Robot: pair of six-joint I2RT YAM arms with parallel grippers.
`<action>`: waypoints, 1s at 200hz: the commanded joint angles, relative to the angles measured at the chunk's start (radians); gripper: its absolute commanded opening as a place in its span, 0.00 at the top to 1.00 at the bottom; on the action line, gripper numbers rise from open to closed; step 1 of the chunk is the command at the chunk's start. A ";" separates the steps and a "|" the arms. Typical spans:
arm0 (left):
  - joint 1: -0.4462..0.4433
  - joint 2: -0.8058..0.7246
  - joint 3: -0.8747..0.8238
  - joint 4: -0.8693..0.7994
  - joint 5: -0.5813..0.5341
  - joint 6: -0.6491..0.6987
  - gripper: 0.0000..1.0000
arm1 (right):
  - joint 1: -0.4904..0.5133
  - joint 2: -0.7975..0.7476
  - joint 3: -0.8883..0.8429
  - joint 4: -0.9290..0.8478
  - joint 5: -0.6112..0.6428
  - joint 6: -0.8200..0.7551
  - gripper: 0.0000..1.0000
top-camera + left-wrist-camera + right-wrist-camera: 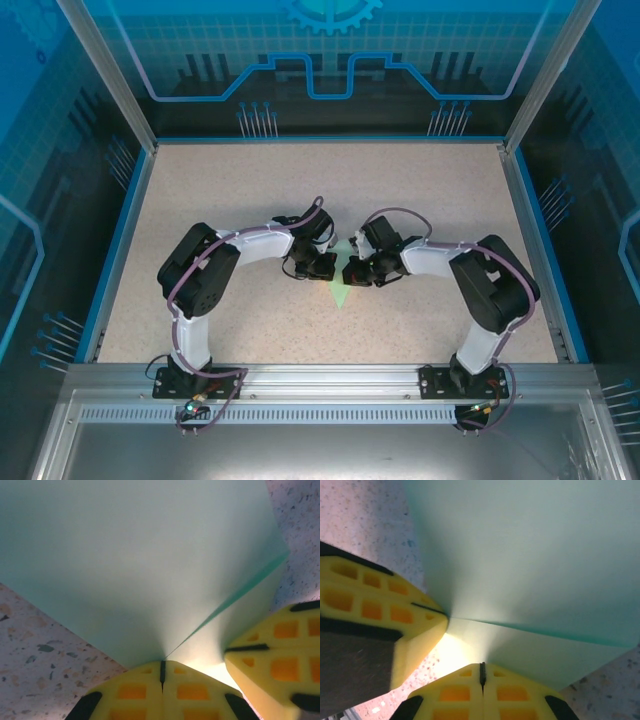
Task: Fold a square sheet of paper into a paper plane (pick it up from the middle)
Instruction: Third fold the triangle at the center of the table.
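Both the left gripper (pixel 162 669) and right gripper (pixel 482 671) pinch the limp paper (pixel 340 290) (probably easily torn) at a fold.

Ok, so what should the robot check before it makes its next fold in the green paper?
1. Left gripper shut on the green paper: ok, the paper runs into its closed tips.
2. Right gripper shut on the same sheet: ok.
3. Fold line showing in the paper: ok, it runs out from the left pinch.
4. The two grippers apart from each other: ok, but they sit very close.
5. Paper lifted off the table: cannot tell.
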 commanded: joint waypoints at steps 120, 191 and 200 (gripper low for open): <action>0.011 0.053 -0.057 -0.077 -0.171 0.033 0.98 | -0.127 -0.068 -0.074 -0.068 0.054 -0.037 1.00; 0.011 0.039 -0.037 -0.092 -0.167 0.045 0.98 | -0.111 -0.062 0.025 -0.017 -0.028 -0.004 1.00; 0.011 0.038 -0.036 -0.093 -0.165 0.044 0.98 | -0.105 -0.044 0.062 -0.012 -0.034 -0.001 1.00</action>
